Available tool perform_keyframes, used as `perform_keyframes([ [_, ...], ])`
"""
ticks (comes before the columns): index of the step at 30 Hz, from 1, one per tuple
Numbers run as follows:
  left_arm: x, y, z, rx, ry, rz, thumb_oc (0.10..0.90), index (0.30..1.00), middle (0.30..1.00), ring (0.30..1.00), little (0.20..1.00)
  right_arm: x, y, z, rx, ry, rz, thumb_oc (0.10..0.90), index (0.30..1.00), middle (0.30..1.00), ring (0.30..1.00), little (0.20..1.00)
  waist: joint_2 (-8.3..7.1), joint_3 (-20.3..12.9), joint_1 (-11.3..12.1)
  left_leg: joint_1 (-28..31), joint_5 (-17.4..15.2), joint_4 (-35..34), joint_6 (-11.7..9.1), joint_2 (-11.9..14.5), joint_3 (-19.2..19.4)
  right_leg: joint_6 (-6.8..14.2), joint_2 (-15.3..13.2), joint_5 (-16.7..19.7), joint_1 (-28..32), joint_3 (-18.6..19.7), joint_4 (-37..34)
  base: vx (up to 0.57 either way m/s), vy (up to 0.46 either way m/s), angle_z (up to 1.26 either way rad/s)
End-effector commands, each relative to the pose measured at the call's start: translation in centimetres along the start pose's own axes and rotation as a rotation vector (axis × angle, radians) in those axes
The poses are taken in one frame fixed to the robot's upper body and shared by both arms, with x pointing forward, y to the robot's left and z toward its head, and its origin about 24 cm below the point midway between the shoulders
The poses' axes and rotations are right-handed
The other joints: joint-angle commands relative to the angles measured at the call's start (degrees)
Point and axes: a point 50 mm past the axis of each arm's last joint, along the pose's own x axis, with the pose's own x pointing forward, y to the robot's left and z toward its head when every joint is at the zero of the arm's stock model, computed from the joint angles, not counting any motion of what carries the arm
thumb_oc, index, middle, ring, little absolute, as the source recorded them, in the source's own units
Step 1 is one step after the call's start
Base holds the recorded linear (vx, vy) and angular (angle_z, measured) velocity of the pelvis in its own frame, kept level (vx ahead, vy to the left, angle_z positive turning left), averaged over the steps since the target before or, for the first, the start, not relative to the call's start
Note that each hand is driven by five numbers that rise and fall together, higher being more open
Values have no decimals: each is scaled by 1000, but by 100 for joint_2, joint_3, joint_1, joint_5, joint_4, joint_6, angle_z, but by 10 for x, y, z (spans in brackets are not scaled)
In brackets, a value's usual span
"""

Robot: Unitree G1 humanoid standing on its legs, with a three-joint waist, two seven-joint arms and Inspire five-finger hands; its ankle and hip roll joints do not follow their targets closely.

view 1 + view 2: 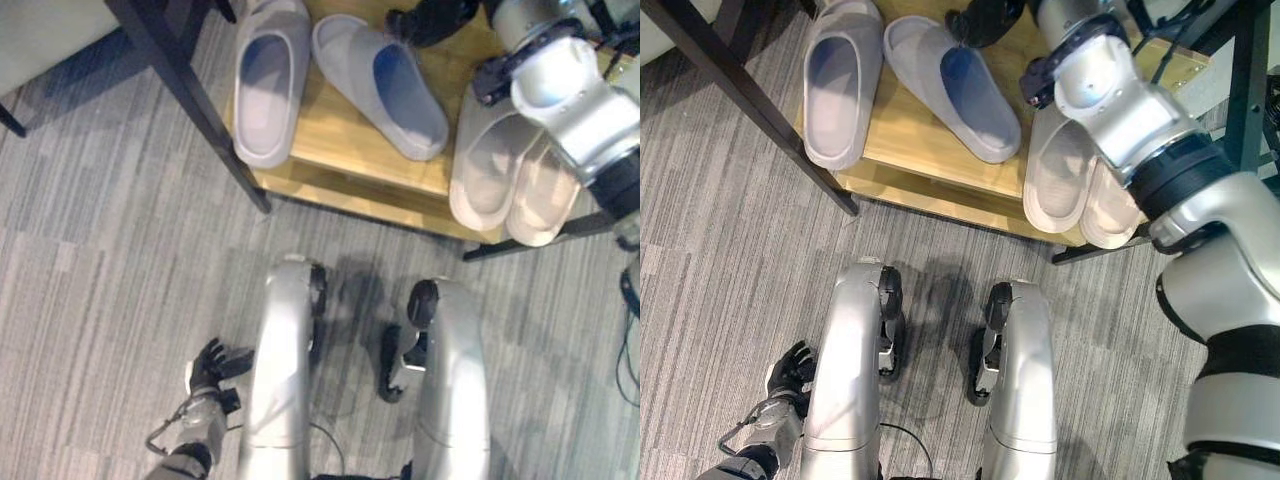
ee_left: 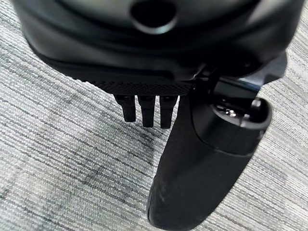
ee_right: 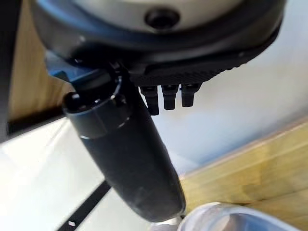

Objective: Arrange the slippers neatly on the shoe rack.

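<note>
Four slippers lie on the wooden shelf of the shoe rack (image 1: 340, 160): two grey ones and two cream ones. The left grey slipper (image 1: 268, 80) lies straight, its heel toward the shelf's front edge, while the right grey slipper (image 1: 385, 85) sits beside it at a slant, its toe close to its mate and its heel swung out toward the cream pair. The first cream slipper (image 1: 490, 170) and the second cream slipper (image 1: 545, 195) lie side by side and touching, their front ends hanging a little over the shelf's front edge, partly under the right arm. The right hand (image 1: 985, 20) is stretched out over the back of the shelf, just past the toe of the slanted grey slipper; in its wrist view its fingers point straight out with the thumb apart from them, clasping nothing. The left hand (image 1: 212, 365) hangs low over the grey carpet (image 1: 90, 300), well apart from the rack, fingers loose and spread, idle. The step in hand looks like straightening the cream pair. The next move probably calls for the right hand to press or nudge the slanted slipper so that it turns parallel to its mate, without knocking the cream pair further over the edge.
</note>
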Motion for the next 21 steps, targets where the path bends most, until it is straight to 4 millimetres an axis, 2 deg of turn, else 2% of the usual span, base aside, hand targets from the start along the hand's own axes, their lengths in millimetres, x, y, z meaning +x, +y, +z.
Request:
perform_keyframes([
  [1,-5,8,-12,23,10,25,800,900,900,900,900,5,-57,54,120,-258,-224,800,900,900,900,900,-194,-118,182,593,-1056,308,61,-136,-586,-431,-217,236,-28,441,-108,-5,8,-4],
  [3,-6,8,-12,16,9,29,800,900,900,900,900,-4,-58,55,151,-289,-229,800,900,900,900,900,-197,-118,155,593,-1043,295,64,-133,-573,-429,-215,240,-28,439,-110,0,0,0],
  [6,-6,7,-12,9,2,42,800,900,900,900,900,-36,-56,56,227,-375,-233,800,900,900,900,900,-225,-118,78,593,-1023,265,77,-143,-545,-422,-212,237,-28,421,-129,0,0,0],
  [8,-6,7,-11,9,-4,43,800,900,900,900,900,-46,-55,51,244,-379,-238,800,900,900,900,900,-238,-118,72,593,-1022,267,80,-150,-540,-417,-209,237,-28,416,-130,0,0,0],
  [9,-7,4,-12,5,-7,40,800,900,900,900,900,-61,-54,51,244,-406,-235,800,900,900,900,900,-233,-118,-14,593,-1027,258,82,-149,-525,-407,-194,241,-28,425,-135,0,0,0],
  [12,-7,4,-9,10,-24,44,800,900,900,900,900,-85,-50,42,286,-403,-263,800,900,900,900,900,-271,-118,-32,593,-1022,250,90,-152,-505,-401,-173,248,-28,422,-141,1,-10,0],
  [21,-7,4,-3,14,-66,63,800,900,900,900,900,-115,-39,35,373,-403,-317,800,900,900,900,900,-268,-118,-89,593,-974,241,105,-171,-492,-420,-139,237,-28,394,-145,0,0,0],
])
